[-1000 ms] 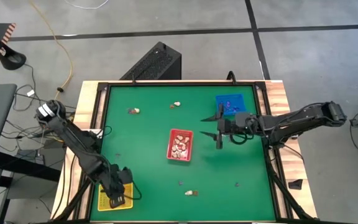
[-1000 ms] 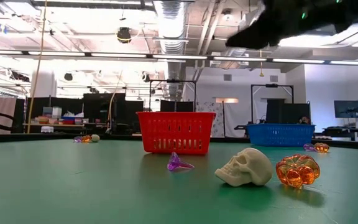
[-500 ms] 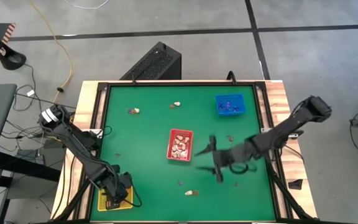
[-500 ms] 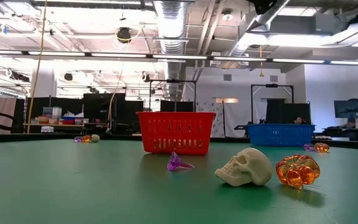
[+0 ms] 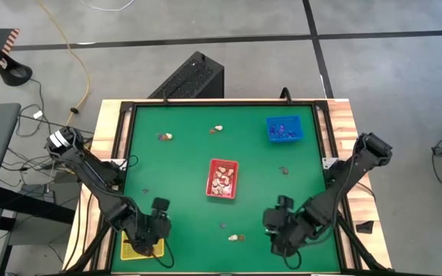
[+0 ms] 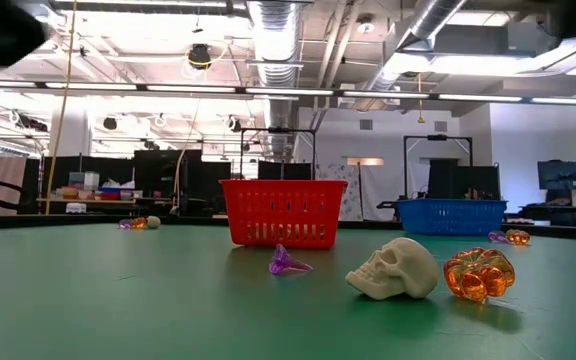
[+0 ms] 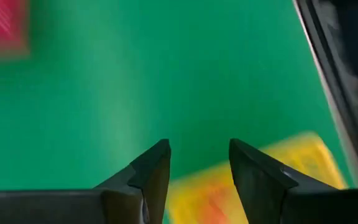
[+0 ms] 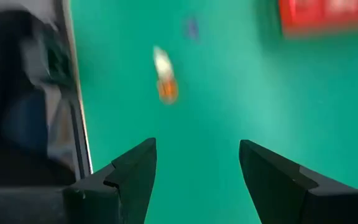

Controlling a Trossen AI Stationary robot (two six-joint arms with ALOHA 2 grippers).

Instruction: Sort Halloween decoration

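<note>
Your right gripper (image 5: 282, 230), fingers spread and empty, sits near the table's front edge, just beside the skull (image 5: 234, 238) and pumpkin (image 5: 241, 238).

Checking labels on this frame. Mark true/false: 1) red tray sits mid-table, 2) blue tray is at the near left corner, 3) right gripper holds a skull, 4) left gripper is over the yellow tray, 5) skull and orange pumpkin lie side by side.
1) True: the red tray sits mid-table.
2) False: the blue tray is at the far right.
3) False: the right gripper is open and empty.
4) True: the left gripper is over the yellow tray.
5) True: skull beside orange pumpkin.
</note>
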